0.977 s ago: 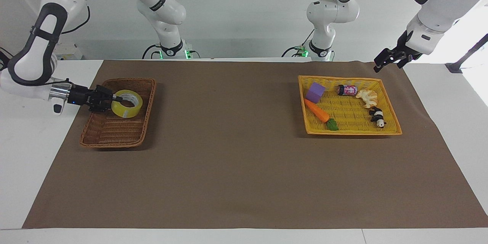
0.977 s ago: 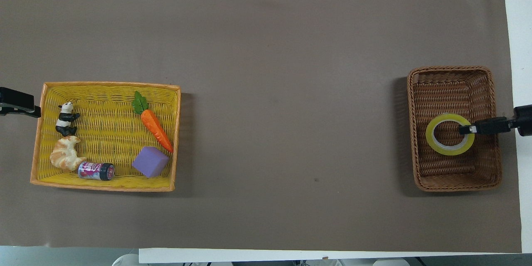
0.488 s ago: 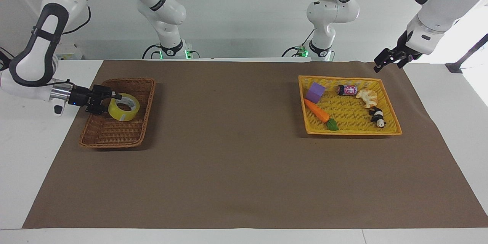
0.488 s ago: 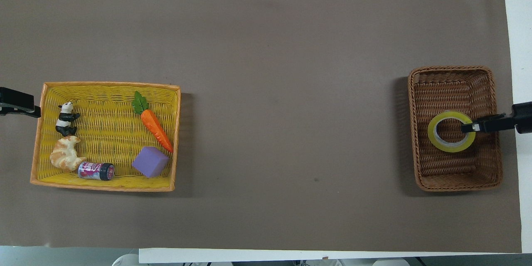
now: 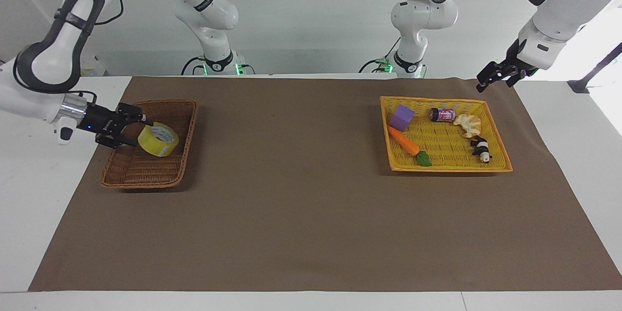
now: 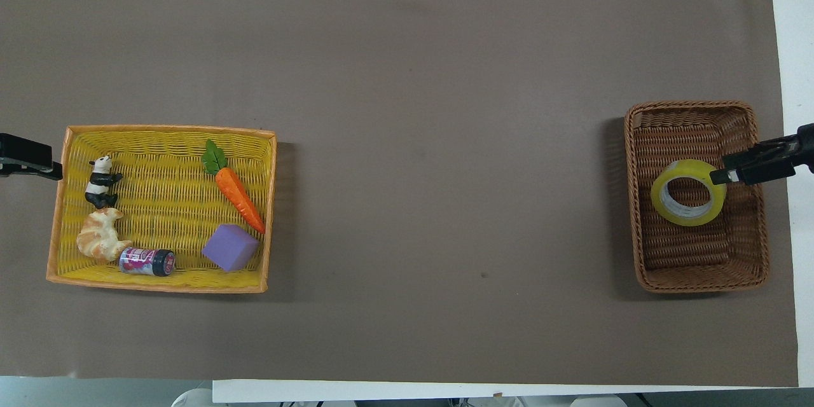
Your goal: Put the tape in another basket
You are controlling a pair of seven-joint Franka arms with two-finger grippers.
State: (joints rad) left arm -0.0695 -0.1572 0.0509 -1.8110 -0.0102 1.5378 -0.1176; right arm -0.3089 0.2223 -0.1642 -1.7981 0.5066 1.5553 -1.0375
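The yellow tape (image 5: 158, 140) sits tilted inside the brown wicker basket (image 5: 146, 175) at the right arm's end of the table. It also shows in the overhead view (image 6: 689, 193), about in the middle of that basket (image 6: 699, 267). My right gripper (image 5: 144, 126) reaches in over the basket's outer rim and is open at the tape's rim (image 6: 722, 174). My left gripper (image 5: 493, 85) is open and empty, up in the air just outside the yellow basket's corner, and waits (image 6: 38, 165).
The yellow-orange basket (image 5: 500, 167) at the left arm's end holds a purple block (image 5: 402, 117), a carrot (image 5: 404, 142), a small can (image 5: 442, 114), a croissant (image 5: 468, 124) and a panda figure (image 5: 481, 149). A brown mat (image 5: 301, 204) covers the table.
My right gripper has lowered the tape into the brown basket, then drawn back toward the basket's outer rim and turned. The tape now tilts. The left arm has not moved.
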